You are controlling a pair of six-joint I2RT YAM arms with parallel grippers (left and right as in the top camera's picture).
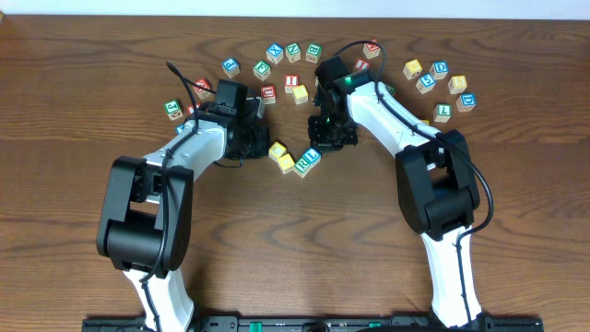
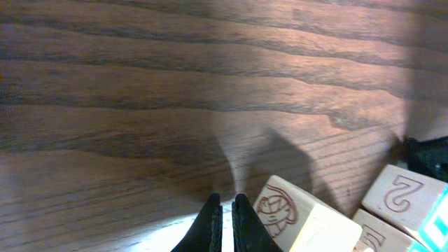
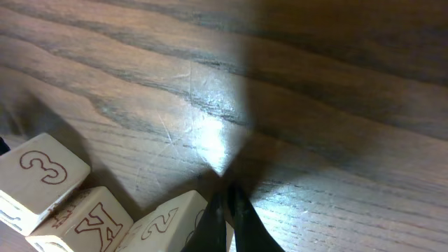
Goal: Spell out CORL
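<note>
1. The four small wooden cubes [image 1: 287,163] sit in a short curved row at the middle of the table [image 1: 83,111]. Two have yellow tops, one greenish and one blue. The letters are too small to read from overhead.
2. Both arms reach inward with bent elbows, their wrists low over the wood at either end of the row.
3. The left gripper [image 2: 223,220] is pinched together on nothing. A cube with a drawn figure [image 2: 283,210] lies just to its right.
4. The right gripper [image 3: 225,210] is likewise closed and empty, with a cube marked 2 [image 3: 171,224] just beside its tips.
</note>
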